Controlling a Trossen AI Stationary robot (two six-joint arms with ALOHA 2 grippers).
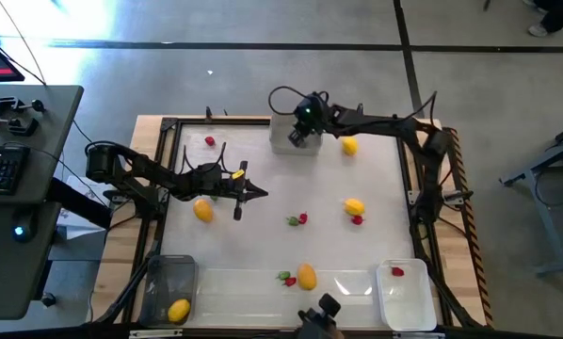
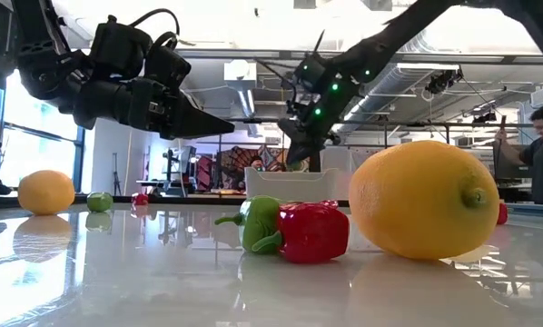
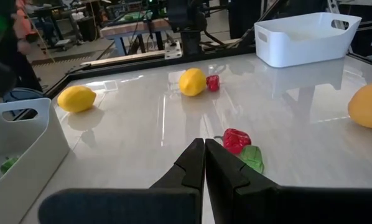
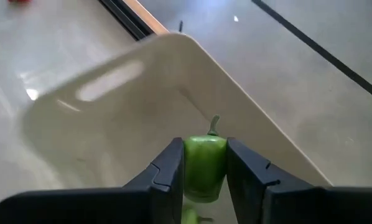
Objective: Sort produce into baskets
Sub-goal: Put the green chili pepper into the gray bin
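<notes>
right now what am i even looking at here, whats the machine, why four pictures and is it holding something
Two dark robot arms work at a white table, sorting toy produce into bins. One picture looks straight down, one sits at table height, and the other two come from cameras on each arm's wrist.

The right end effector is shut on a green pepper, holding it over the pale grey bin at the far edge of the table. The left end effector is shut and empty, hanging over the table's middle near a red and green pair.

Lemons and small red pieces lie scattered on the table. The dark-tinted bin holds one lemon, the white bin one red piece.
</notes>
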